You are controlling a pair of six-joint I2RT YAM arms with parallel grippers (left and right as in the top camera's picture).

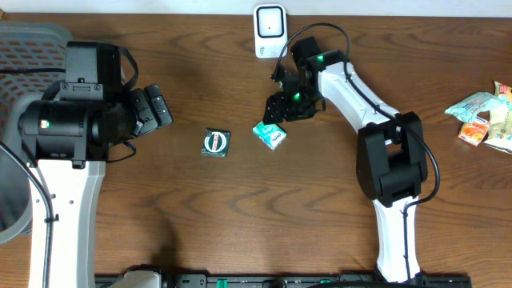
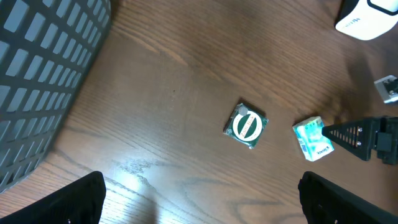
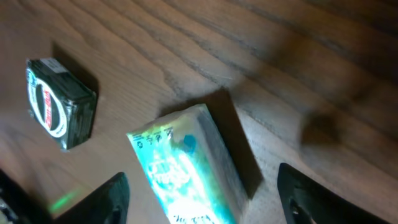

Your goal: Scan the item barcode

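A teal packet (image 1: 270, 134) (image 2: 314, 140) (image 3: 193, 168) lies flat on the wooden table, right of a dark green square item with a white round label (image 1: 215, 142) (image 2: 247, 125) (image 3: 59, 102). My right gripper (image 1: 282, 112) (image 3: 202, 193) hangs just above the teal packet. Its two fingers stand on either side of the packet with a gap on each side, so it is open. The white barcode scanner (image 1: 270, 30) (image 2: 367, 18) stands at the table's far edge. At the left, my left gripper (image 1: 156, 108) (image 2: 199, 199) is wide open over bare wood, holding nothing.
A grey mesh basket (image 1: 24, 48) (image 2: 37, 81) fills the far left. Several snack packets (image 1: 480, 116) lie at the right edge. The right arm's base (image 1: 348, 281) stands right of centre.
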